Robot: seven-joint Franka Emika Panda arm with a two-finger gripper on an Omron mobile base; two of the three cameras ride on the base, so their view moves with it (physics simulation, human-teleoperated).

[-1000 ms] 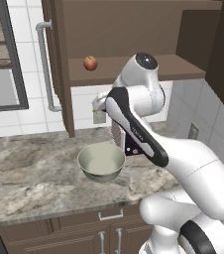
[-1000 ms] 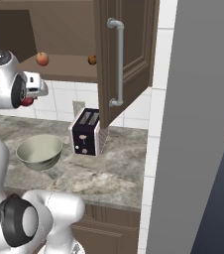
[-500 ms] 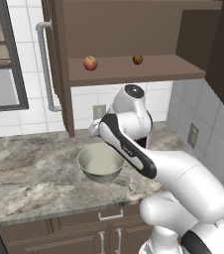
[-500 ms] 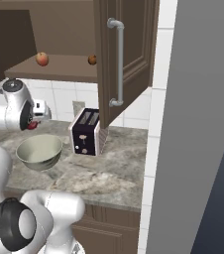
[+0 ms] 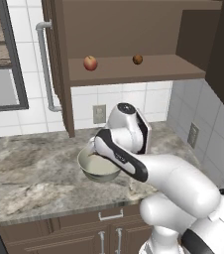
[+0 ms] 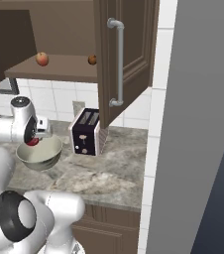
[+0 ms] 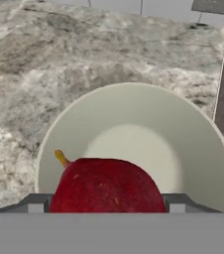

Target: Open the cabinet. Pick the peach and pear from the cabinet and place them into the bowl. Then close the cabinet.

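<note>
A grey-veined marble table spreads beneath the hand, backed by white wall tiles with an outlet — a black toaster stands beside it.

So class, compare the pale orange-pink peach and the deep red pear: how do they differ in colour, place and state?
The pale orange-pink peach rests free on the dark brown cabinet shelf; the deep red pear sits between the gripper fingers. The peach is high up; the pear hangs low over the pale grey-green bowl. The peach is round, the pear has a stem. Both are small fruits.
</note>
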